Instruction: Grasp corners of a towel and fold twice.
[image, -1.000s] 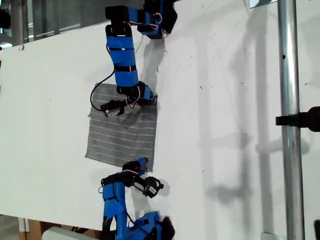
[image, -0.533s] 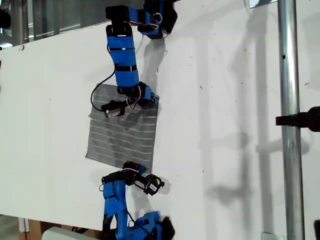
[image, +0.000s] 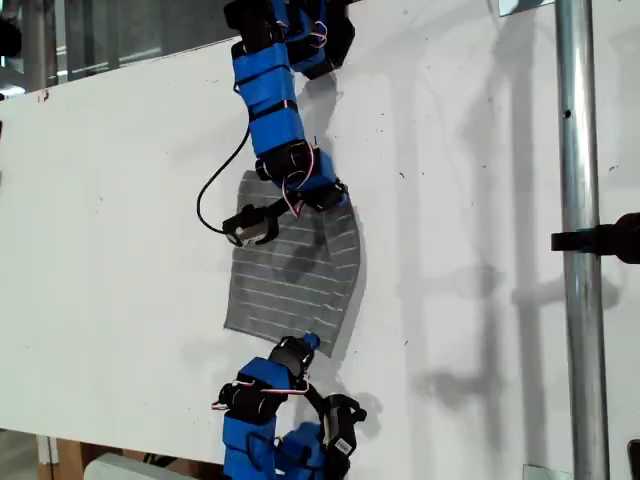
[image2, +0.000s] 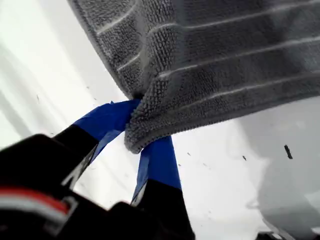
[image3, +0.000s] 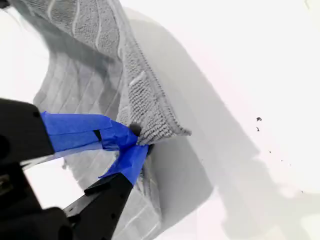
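With my first gripper (image2: 142, 142) and my second gripper (image3: 131, 145) each pinched on a corner of the towel (image: 295, 275), the first fold was under way, likely needing both corners carried across together.

There is one towel (image: 295, 275), two blue arms, each with one hand, one white bench (image: 450, 200), and one metal pole (image: 578, 240).
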